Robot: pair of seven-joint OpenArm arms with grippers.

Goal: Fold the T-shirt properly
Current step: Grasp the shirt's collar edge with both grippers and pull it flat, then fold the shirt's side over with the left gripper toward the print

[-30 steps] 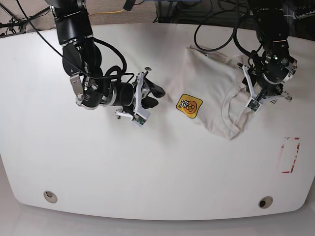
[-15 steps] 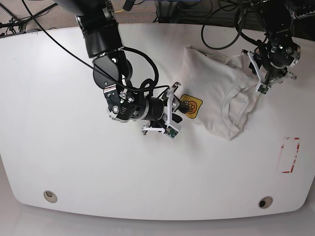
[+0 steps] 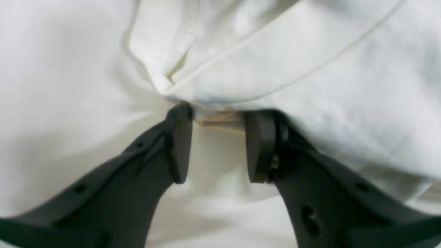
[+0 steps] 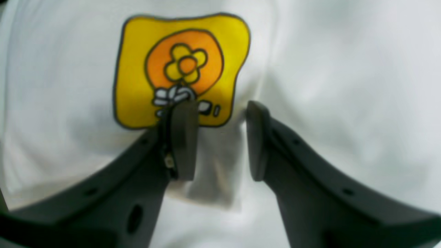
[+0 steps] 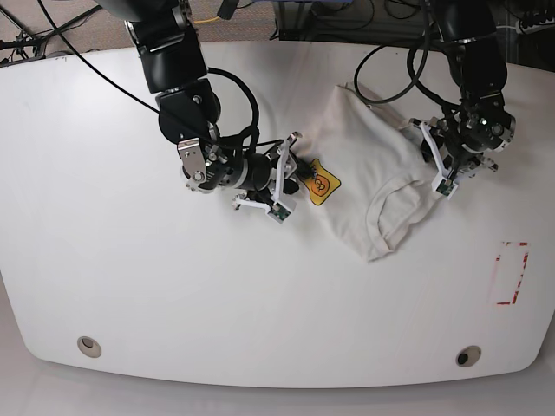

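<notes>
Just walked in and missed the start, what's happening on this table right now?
Two robot arms are working on a crumpled cream T-shirt lying on the white table. The right gripper sits at the yellow flower patch, jaws apart. The left gripper is at a bunched edge, also apart. No fold is made yet.

- The T-shirt (image 5: pixel 373 173) lies crumpled on the table (image 5: pixel 130 286), right of centre and toward the far edge in the base view.
- The right gripper (image 5: pixel 299 173) sits at its left edge (by the printed patch (image 5: pixel 320 185)).
- The left gripper (image 5: pixel 431 163) sits at its right edge.
- A marked rectangle (image 5: pixel 511 272) lies near the table's right rim.
</notes>
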